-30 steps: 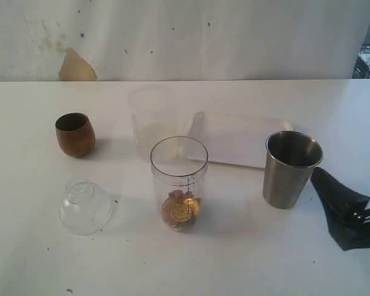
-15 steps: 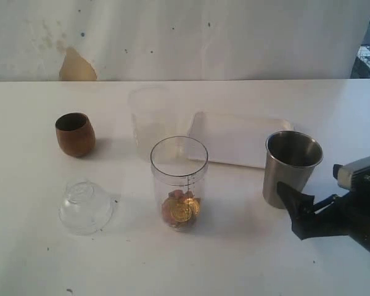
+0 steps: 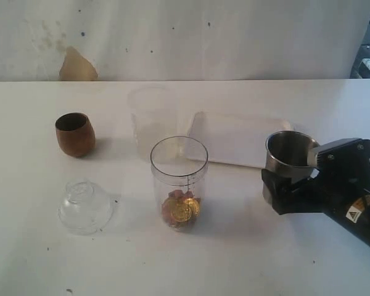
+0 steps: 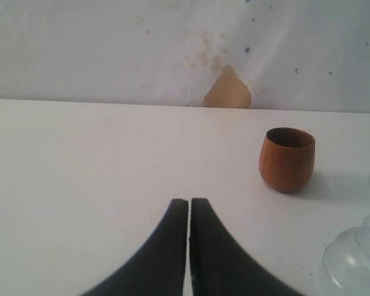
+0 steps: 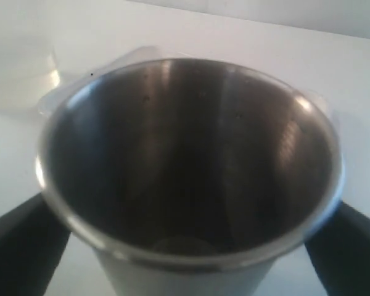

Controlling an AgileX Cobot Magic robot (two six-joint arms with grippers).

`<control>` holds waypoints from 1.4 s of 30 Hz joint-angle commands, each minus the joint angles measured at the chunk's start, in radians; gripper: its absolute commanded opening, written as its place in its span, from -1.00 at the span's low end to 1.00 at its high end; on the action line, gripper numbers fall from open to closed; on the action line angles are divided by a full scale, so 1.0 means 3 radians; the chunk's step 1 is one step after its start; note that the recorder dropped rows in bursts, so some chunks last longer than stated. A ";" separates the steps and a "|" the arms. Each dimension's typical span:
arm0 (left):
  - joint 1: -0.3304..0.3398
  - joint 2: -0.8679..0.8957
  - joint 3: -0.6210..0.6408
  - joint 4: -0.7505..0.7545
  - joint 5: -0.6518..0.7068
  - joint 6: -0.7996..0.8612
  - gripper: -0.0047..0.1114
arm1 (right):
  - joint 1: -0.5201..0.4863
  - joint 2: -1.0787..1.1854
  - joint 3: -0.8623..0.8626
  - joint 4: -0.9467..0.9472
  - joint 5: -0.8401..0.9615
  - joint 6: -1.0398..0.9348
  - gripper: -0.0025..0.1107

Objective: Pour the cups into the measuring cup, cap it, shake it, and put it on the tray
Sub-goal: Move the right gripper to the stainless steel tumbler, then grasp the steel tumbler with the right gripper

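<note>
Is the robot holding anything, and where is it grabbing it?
Nothing yet. The right gripper straddles the steel tumbler low down, jaws open; the left gripper is shut, empty.

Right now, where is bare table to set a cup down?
Bare: the camera-side strip before the lid and measuring cup; the gap between wooden cup and beaker. Crowded: beaker, measuring cup and tray; right claw straddles the steel cup.

Brown wooden cup upright at left; steel tumbler upright at right, near a corner of the white tray; clear measuring cup upright mid-surface, uncapped, holding gold and reddish pieces; domed lid resting apart at its left
</note>
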 commanded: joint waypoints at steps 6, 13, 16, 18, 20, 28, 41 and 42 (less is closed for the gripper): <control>0.0000 -0.0010 0.0015 -0.0009 0.0003 0.0000 -0.89 | 0.0002 0.0356 -0.0158 0.0005 -0.0314 -0.0034 0.68; 0.0000 -0.0010 0.0015 -0.0009 0.0003 0.0000 -0.89 | 0.0002 0.0509 -0.0245 0.0005 -0.0402 -0.0034 0.68; 0.0000 -0.0010 0.0015 -0.0009 0.0003 0.0000 -0.89 | 0.0002 0.0589 -0.0288 0.0005 -0.0410 -0.0034 0.68; 0.0000 -0.0010 0.0015 -0.0009 0.0003 0.0000 -0.89 | 0.0002 0.0635 -0.0317 0.0005 -0.0409 -0.0034 0.68; 0.0000 -0.0010 0.0015 -0.0009 0.0003 0.0000 -0.89 | 0.0002 0.0666 -0.0319 0.0005 -0.0410 -0.0034 0.68; 0.0000 -0.0010 0.0015 -0.0009 0.0003 0.0000 -0.89 | 0.0002 0.0665 -0.0319 -0.0020 -0.0410 -0.0060 0.47; 0.0000 -0.0010 0.0015 -0.0009 0.0003 0.0000 -0.89 | 0.0002 0.0665 -0.0312 -0.0251 -0.0410 -0.0060 -0.84; 0.0000 -0.0010 0.0015 -0.0009 0.0003 0.0000 -0.89 | 0.0002 0.0658 -0.0307 -0.0297 -0.0410 -0.0052 -0.95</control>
